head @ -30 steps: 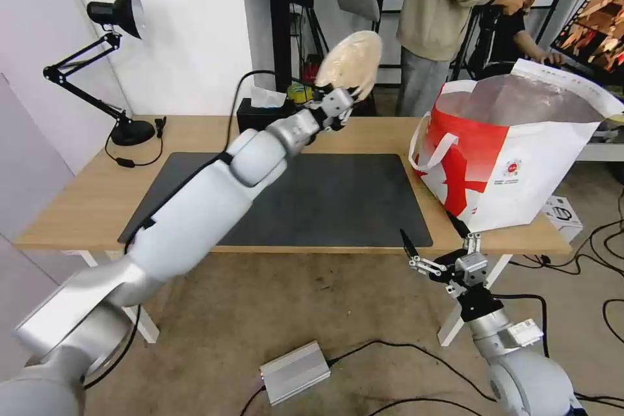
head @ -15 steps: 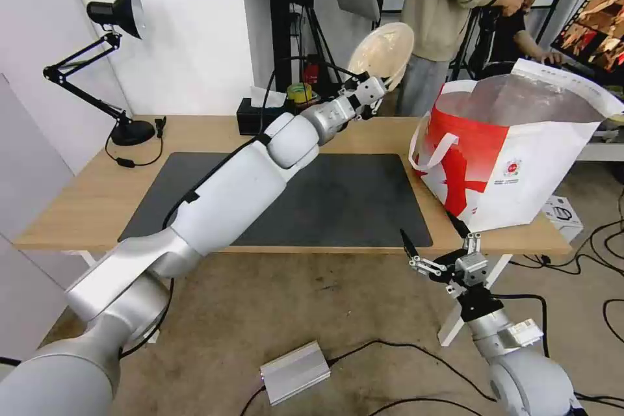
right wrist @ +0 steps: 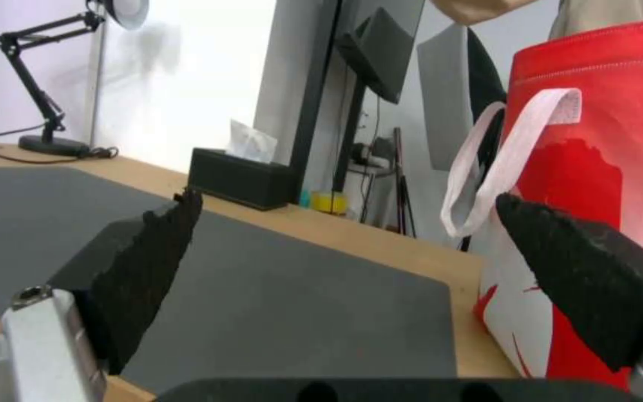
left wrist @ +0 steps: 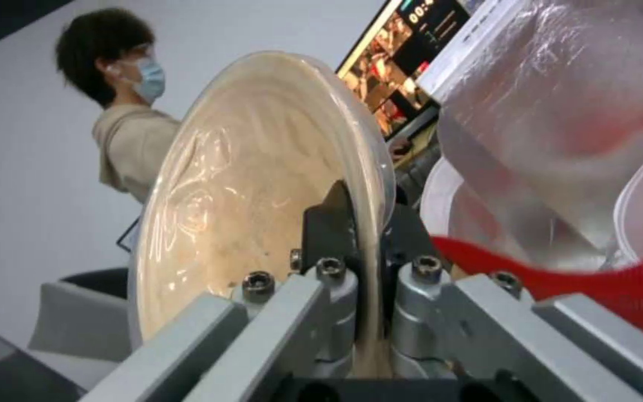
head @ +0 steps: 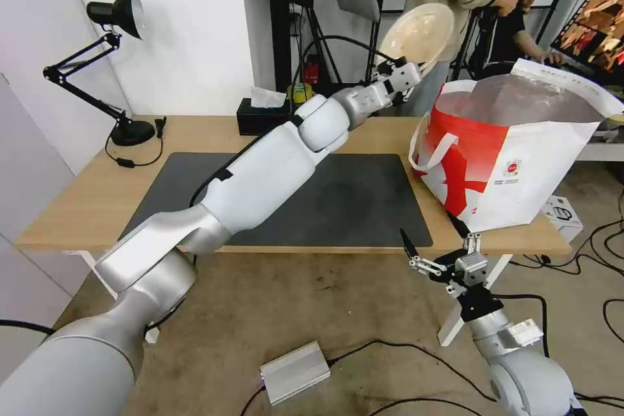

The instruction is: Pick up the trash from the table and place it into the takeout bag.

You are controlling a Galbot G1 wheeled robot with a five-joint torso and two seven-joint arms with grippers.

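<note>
Bowl (head: 417,34) is up in the air, tipped on edge, near the bag (head: 520,156) at its 10 o'clock, short of the mouth. Carry it to 3 o'clock until it hangs over the foil lining, then let go; your rim grip is thin, so go smoothly. Left claw (head: 408,75) is pinched on the bowl's rim. Right claw (head: 434,242) is spread, empty, parked by the table (head: 78,208) edge.

head view high, looking down over table (head: 78,208), wrist views close, low, both sharing takeout bag (head: 513,156)
</note>
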